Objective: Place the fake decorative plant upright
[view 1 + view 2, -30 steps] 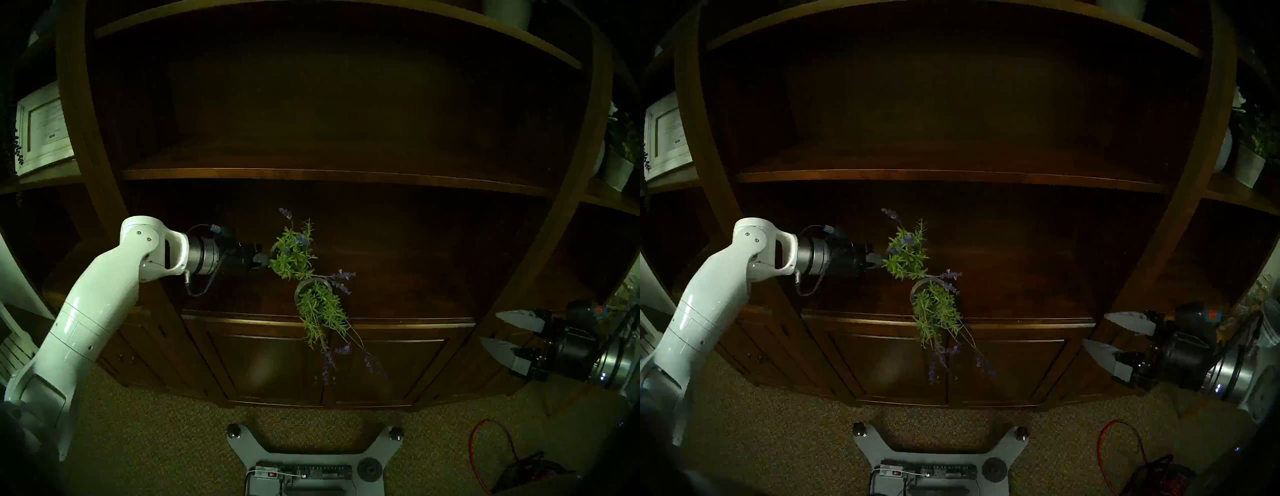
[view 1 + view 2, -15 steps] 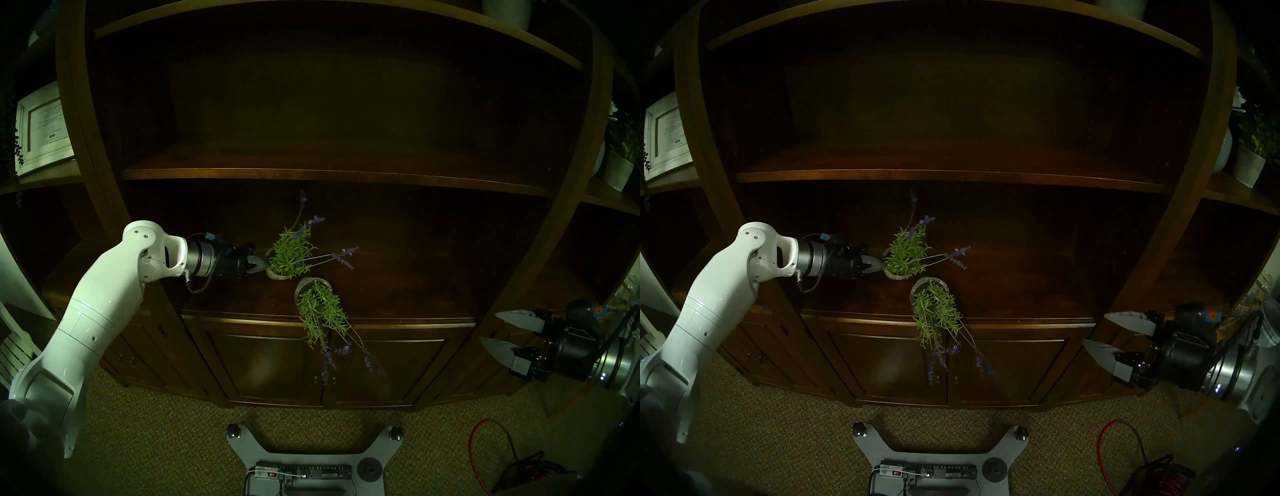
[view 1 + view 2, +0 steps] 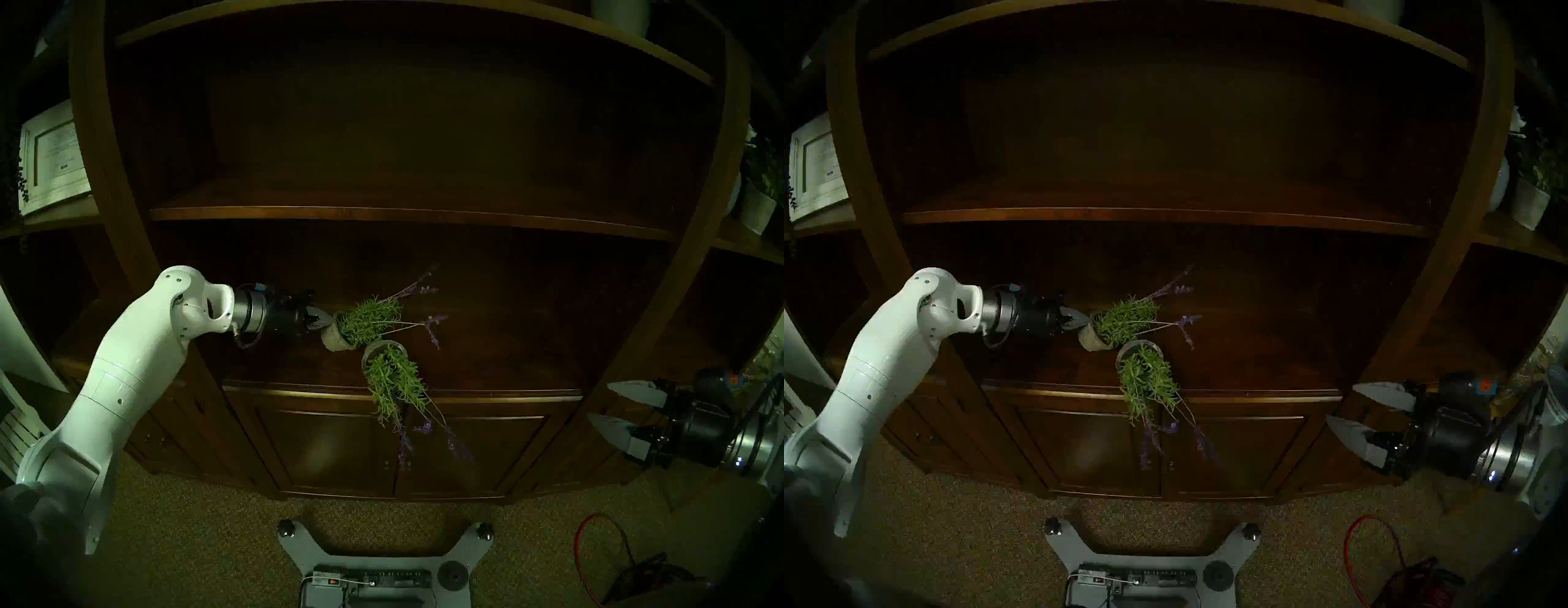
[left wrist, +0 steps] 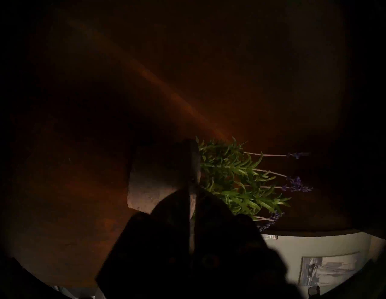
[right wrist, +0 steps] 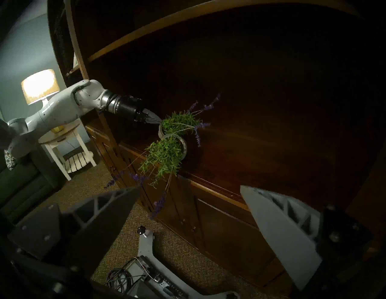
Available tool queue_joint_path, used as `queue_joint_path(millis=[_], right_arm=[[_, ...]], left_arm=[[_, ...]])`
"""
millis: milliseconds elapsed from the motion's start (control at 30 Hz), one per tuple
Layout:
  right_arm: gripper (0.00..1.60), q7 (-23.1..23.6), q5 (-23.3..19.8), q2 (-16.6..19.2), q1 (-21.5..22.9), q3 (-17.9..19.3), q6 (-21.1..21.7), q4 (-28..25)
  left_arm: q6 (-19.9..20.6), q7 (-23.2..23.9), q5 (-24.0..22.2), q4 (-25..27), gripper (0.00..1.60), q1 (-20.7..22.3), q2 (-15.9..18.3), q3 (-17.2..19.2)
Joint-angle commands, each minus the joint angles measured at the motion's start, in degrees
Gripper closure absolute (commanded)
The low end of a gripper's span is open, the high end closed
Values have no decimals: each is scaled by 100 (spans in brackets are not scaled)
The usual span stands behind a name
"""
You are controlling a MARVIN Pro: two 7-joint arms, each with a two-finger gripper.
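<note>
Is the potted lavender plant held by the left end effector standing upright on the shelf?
No: the grey-potted green lavender plant in the left end effector tilts sideways, stems pointing right over the dark wooden shelf.

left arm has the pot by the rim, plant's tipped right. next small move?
Probably roll the wrist back so the held pot stands on its base. The left gripper is shut on its rim, the foliage leans right, and its mouth sits close to the second pot, which lies on the shelf with stems over the edge. The open right gripper is far off.
</note>
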State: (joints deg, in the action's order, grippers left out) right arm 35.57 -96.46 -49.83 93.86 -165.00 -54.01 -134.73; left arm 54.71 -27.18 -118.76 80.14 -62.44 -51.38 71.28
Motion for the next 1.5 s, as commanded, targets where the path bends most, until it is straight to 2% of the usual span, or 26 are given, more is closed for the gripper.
queue_joint_path(millis=[0, 367, 667, 1467], right_arm=[[0, 8, 11, -2, 14, 13, -19, -13], [0, 8, 12, -2, 14, 13, -19, -13], [0, 8, 11, -2, 14, 13, -18, -13], [0, 8, 10, -2, 13, 14, -17, -13]], left_arm=[[28, -118, -306, -101, 160, 467, 37, 68], [28, -302, -506, -139, 160, 465, 121, 39], [28, -323, -658, -52, 160, 282, 345, 158], [23, -191, -595, -56, 160, -94, 786, 345]])
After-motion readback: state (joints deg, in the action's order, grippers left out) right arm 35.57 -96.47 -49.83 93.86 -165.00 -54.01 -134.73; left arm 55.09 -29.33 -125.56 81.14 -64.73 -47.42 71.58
